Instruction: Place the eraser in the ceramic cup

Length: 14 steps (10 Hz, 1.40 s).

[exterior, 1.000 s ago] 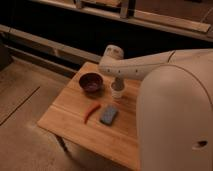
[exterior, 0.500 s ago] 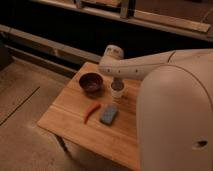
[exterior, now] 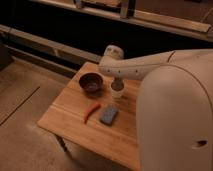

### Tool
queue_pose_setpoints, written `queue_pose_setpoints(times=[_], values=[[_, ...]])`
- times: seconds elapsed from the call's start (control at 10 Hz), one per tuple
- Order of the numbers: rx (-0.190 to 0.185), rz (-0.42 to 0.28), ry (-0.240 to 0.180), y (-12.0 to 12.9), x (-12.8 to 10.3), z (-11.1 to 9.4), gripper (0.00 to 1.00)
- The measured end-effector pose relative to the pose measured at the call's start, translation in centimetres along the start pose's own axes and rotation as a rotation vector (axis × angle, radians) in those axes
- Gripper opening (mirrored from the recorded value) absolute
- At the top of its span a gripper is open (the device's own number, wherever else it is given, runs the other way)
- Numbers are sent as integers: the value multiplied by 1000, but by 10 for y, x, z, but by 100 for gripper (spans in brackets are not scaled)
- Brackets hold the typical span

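Note:
The eraser (exterior: 109,114), a flat blue-grey block, lies on the wooden table (exterior: 65,117) near its middle. The ceramic cup (exterior: 117,90), small and white, stands upright just behind the eraser, right of the bowl. My white arm (exterior: 135,67) reaches in from the right and passes directly over the cup, ending in a rounded joint (exterior: 112,53). My gripper hangs down from the arm's underside to the cup. The eraser lies free, with nothing touching it.
A dark reddish-brown bowl (exterior: 91,83) stands left of the cup. A red chili pepper (exterior: 91,113) lies left of the eraser. My white body (exterior: 175,125) covers the table's right side. A dark ledge (exterior: 60,50) runs behind the table.

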Motion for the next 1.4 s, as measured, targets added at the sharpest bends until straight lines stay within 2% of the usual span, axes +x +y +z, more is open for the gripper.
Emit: queue_pose_setpoints(times=[0.7,0.9,1.0,1.1,1.4], values=[[0,0,0,0,0,0,42],[0,0,0,0,0,0,25],[0,0,0,0,0,0,21],[0,0,0,0,0,0,23],[0,0,0,0,0,0,49]])
